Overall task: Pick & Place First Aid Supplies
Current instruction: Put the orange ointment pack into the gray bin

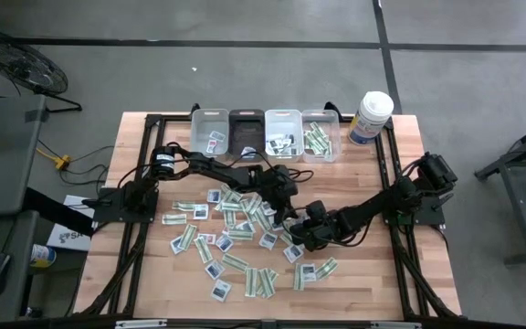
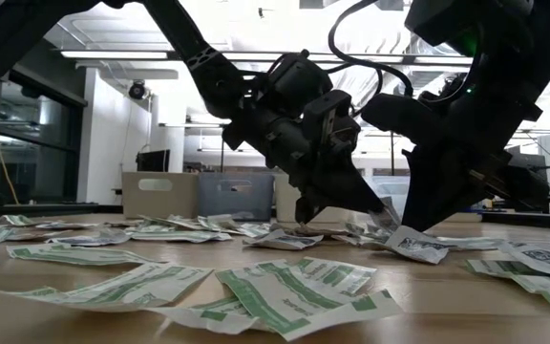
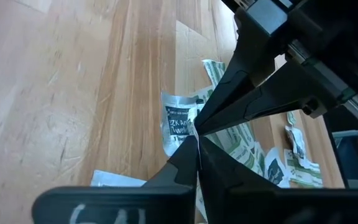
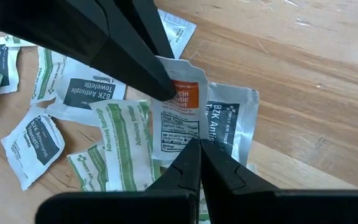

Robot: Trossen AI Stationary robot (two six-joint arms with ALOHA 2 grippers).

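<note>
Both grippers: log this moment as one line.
left gripper: shut, on packets mid-table | right gripper: shut beside it, on packets | held: cannot tell | bins: partly filled

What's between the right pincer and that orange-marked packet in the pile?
The left pincer: its shut tips sit on the orange-marked packet, just ahead of the shut right pincer. A green-striped strip lies along the packet's side.

I see four bins (image 1: 265, 133) in row at table's (image 1: 135, 292) far edge; white canister (image 1: 370, 117) beside them; fan (image 1: 16, 64) on floor.
</note>
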